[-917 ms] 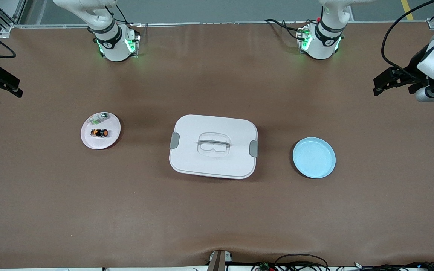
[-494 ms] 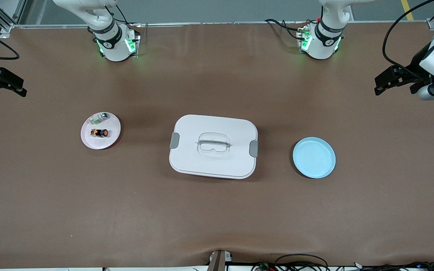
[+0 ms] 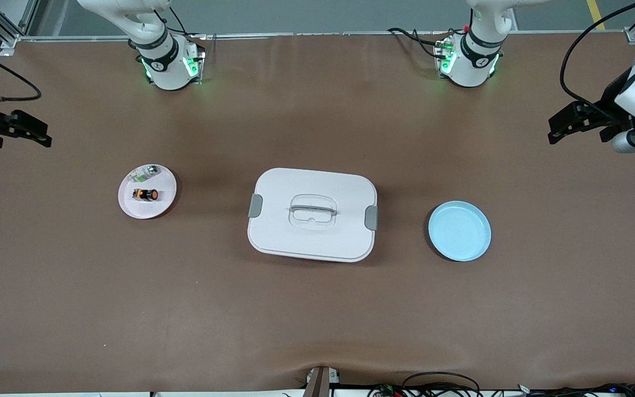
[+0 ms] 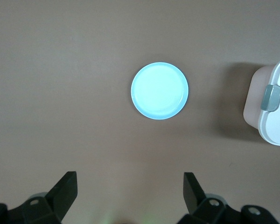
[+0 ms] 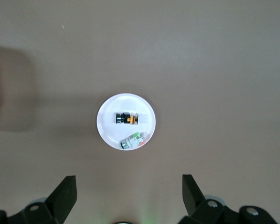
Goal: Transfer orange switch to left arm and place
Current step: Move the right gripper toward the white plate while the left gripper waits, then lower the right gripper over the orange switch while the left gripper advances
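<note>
The orange switch (image 3: 145, 194) lies on its side on a round pink plate (image 3: 166, 205) toward the right arm's end of the table; it also shows in the right wrist view (image 5: 127, 119). The white box (image 3: 312, 214) with grey clips stands mid-table. My right gripper (image 3: 42, 138) is open and empty, high over the table's end past the pink plate; its own view shows it (image 5: 129, 193) wide apart. My left gripper (image 3: 555, 130) is open and empty, high over the table's other end; it shows in the left wrist view (image 4: 129, 193).
A small green-and-white part (image 3: 145, 173) shares the pink plate, farther from the front camera than the switch. A round blue plate (image 3: 459, 230) lies bare between the box and the left arm's end; it shows in the left wrist view (image 4: 159, 91) with the box's edge (image 4: 270, 107).
My right gripper has moved in from the table's end toward the pink plate. My left gripper has not moved in the front view. Nothing on the table has moved.
</note>
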Robot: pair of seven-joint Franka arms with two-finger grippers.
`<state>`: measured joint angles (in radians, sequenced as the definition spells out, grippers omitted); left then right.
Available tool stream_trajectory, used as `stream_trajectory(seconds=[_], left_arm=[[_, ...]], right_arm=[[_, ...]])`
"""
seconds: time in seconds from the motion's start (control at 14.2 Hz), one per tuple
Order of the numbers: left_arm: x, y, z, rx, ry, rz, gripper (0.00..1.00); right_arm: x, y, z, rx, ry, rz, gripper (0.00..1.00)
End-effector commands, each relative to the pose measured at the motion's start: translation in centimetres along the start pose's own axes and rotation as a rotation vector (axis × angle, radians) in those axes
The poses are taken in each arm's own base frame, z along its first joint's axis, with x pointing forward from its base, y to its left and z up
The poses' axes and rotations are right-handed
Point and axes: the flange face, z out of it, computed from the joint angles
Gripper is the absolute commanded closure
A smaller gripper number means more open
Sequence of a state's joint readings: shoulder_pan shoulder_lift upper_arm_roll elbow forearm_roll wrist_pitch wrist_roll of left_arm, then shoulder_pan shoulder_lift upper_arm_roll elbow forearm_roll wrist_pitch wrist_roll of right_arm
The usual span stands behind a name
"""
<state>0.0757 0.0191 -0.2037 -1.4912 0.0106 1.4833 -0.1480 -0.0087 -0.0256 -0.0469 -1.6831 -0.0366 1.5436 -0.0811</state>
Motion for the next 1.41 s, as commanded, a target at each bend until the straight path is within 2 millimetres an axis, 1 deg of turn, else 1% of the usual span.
stream_trajectory(seconds=[0.0, 0.07, 0.21, 0.28, 0.35, 0.49, 0.56, 0.63, 0.71, 0.78, 0.85, 0.92, 0.99, 1.13, 1.34], left_arm=[[0.1, 0.2, -0.7, -0.005, 0.000, 0.008, 0.00], [0.2, 0.2, -0.5, -0.005, -0.003, 0.014, 0.00], [1.0, 0.1, 0.8, -0.007, -0.027, 0.016, 0.00], [1.6, 0.3, 1.6, -0.013, -0.038, 0.022, 0.00], [2.2, 0.6, 2.1, -0.020, -0.044, 0.029, 0.00], [2.7, 1.4, 2.8, -0.013, -0.053, 0.043, 0.00], [3.1, 1.4, 3.7, -0.013, -0.067, 0.043, 0.00], [4.0, 1.1, 5.1, -0.018, -0.084, 0.040, 0.00], [4.6, 1.4, 6.1, -0.017, -0.096, 0.039, 0.00], [5.1, 1.6, 6.7, 0.001, -0.088, 0.041, 0.00], [5.2, 2.2, 6.4, 0.015, -0.063, 0.051, 0.00], [5.3, 2.3, 6.4, 0.012, -0.055, 0.050, 0.00], [5.7, 2.3, 6.7, 0.011, -0.044, 0.048, 0.00], [7.0, 2.3, 8.5, 0.004, -0.046, 0.046, 0.00], [8.6, 2.4, 10.4, -0.007, -0.024, 0.046, 0.00]], right_arm=[[0.5, -0.2, 4.9, 0.019, -0.021, 0.006, 0.00], [0.5, -0.2, 6.6, 0.027, -0.018, 0.009, 0.00], [0.5, 0.1, 9.7, 0.065, -0.005, 0.028, 0.00], [0.6, 0.5, 11.3, 0.067, 0.002, 0.039, 0.00], [0.5, 0.6, 13.0, 0.066, 0.008, 0.042, 0.00], [0.3, 0.9, 16.4, 0.071, 0.033, 0.057, 0.00], [0.1, 0.9, 17.9, 0.069, 0.050, 0.061, 0.00], [0.0, 0.9, 19.3, 0.066, 0.065, 0.063, 0.00], [-0.1, 0.9, 20.5, 0.066, 0.073, 0.066, 0.00], [0.0, 0.9, 21.3, 0.067, 0.085, 0.070, 0.00], [0.2, 0.8, 22.6, 0.076, 0.084, 0.078, 0.00], [0.4, 0.7, 23.5, 0.079, 0.088, 0.082, 0.00], [0.8, 0.6, 24.9, 0.081, 0.080, 0.084, 0.00], [1.4, 0.4, 27.2, 0.077, 0.088, 0.083, 0.00], [1.7, 0.3, 29.8, 0.074, 0.083, 0.086, 0.00]])
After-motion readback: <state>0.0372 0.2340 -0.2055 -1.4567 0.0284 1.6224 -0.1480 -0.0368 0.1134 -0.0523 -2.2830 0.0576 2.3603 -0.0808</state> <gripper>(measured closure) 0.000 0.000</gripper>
